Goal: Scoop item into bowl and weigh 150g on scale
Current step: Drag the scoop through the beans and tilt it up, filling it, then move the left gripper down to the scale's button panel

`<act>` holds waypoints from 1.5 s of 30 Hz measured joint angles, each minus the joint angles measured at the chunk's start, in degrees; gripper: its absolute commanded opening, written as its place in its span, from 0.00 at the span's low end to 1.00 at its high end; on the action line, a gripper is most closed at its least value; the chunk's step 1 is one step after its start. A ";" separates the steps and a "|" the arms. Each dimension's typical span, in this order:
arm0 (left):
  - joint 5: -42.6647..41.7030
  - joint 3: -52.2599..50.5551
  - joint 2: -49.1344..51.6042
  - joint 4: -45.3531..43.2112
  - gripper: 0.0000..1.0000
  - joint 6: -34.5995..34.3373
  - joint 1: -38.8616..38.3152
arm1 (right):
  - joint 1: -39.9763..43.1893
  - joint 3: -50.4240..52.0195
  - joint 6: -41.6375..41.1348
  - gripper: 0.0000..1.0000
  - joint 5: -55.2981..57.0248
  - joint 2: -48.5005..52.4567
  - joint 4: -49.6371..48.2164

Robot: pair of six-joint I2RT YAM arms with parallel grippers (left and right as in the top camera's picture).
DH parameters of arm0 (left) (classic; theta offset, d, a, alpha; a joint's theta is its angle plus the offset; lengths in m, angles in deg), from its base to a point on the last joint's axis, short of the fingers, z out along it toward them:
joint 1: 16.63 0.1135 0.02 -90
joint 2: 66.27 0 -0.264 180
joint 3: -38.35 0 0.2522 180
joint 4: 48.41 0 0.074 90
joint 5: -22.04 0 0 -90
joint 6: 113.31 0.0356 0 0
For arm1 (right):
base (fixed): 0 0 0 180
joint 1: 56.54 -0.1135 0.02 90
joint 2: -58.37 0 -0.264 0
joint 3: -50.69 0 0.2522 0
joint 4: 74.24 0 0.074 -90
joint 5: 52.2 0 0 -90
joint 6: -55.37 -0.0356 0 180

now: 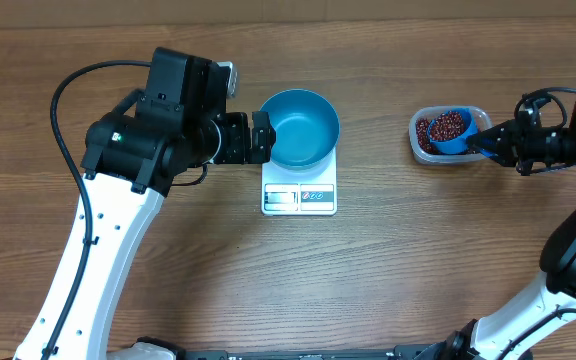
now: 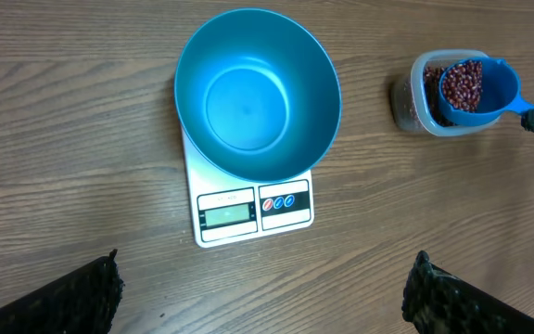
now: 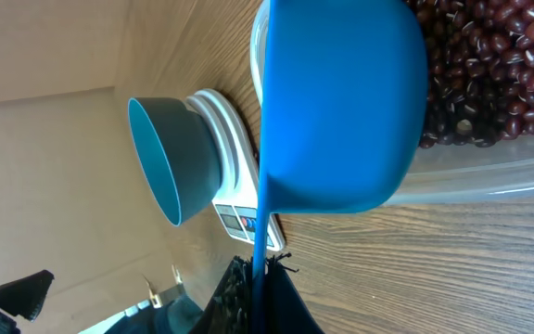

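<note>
Mid-desk (image 1: 418, 260) the left gripper (image 1: 263, 137) hangs wide open just beside the blue bowl (image 1: 303, 127), which sits on the scale (image 1: 299, 198). Toward the right edge stands the clear tub (image 1: 416, 135). The right gripper (image 1: 490, 141) is clamped on the scoop (image 3: 341, 102) handle, and the scoop is over the tub, full of beans (image 3: 489, 65).

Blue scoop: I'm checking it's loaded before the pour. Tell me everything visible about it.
The blue scoop, seemingly smooth plastic, has a round cup and thin flat handle. The cup faces up, full of red-brown beans, over the clear tub; contact with its rim is unclear. The right tool is shut on the handle.
</note>
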 measured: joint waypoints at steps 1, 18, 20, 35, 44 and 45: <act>0.00 -0.02 0.00 0.00 0.99 0.00 0.00 | 0.17 0.00 0.33 0.04 -0.20 0.00 0.24; 0.02 0.00 0.00 -0.04 1.00 0.00 0.00 | 5.77 0.04 6.93 0.04 -3.21 0.00 4.31; 0.02 -0.02 0.00 -0.13 0.84 -0.02 0.00 | 5.77 0.04 7.23 0.04 -3.41 0.00 4.31; 0.24 -0.02 0.00 0.90 0.04 7.74 -0.66 | 5.77 0.04 7.89 0.04 -3.91 0.00 4.26; 0.98 -0.02 0.00 1.79 0.04 20.59 -5.20 | 5.77 0.04 8.20 0.04 -4.00 0.00 4.24; 0.59 0.00 0.00 1.73 0.04 21.00 -5.20 | 5.77 0.04 8.20 0.04 -4.00 0.00 4.24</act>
